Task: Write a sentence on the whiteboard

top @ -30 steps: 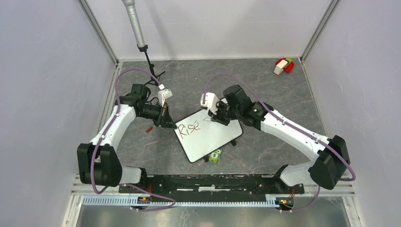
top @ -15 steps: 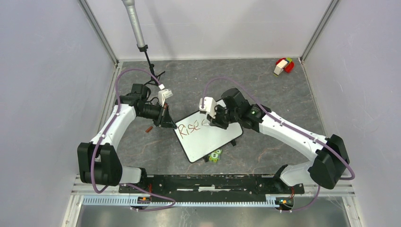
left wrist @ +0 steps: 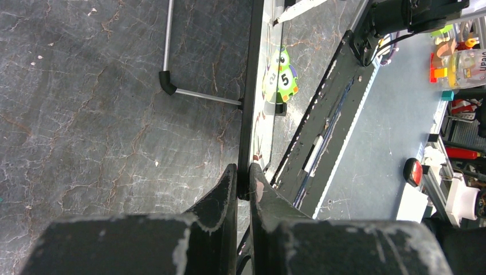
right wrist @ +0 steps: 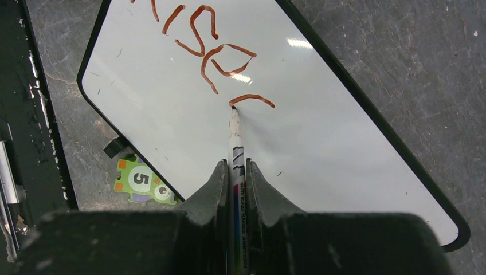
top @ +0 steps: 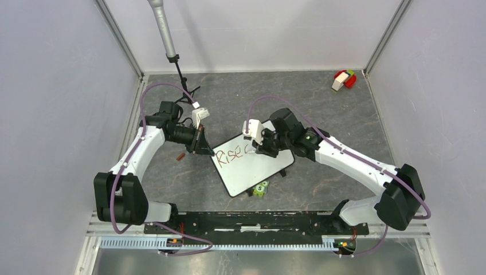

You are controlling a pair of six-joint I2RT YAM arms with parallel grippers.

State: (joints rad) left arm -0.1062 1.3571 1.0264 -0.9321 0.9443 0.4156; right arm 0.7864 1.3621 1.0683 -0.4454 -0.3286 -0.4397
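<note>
A black-framed whiteboard [top: 258, 169] lies on the table with red letters "RISE" and a fresh curved stroke [right wrist: 252, 99]. My left gripper [top: 203, 148] is shut on the board's left edge [left wrist: 250, 114], seen edge-on in the left wrist view between the fingers [left wrist: 226, 189]. My right gripper [top: 261, 146] is shut on a white whiteboard marker [right wrist: 236, 149]. The marker's tip touches the board at the left end of the curved stroke. The board fills the right wrist view [right wrist: 321, 132].
A green number-5 puzzle piece [top: 261, 188] lies at the board's near edge, also in the right wrist view [right wrist: 140, 181]. A small red cap [top: 180, 155] lies left of the board. A red and white block [top: 343, 79] sits far right. A microphone stand [top: 166, 34] rises at the back.
My right gripper moved slightly toward the board's near edge with the marker and drew a new curved stroke after "RISE". The left gripper has not moved.
</note>
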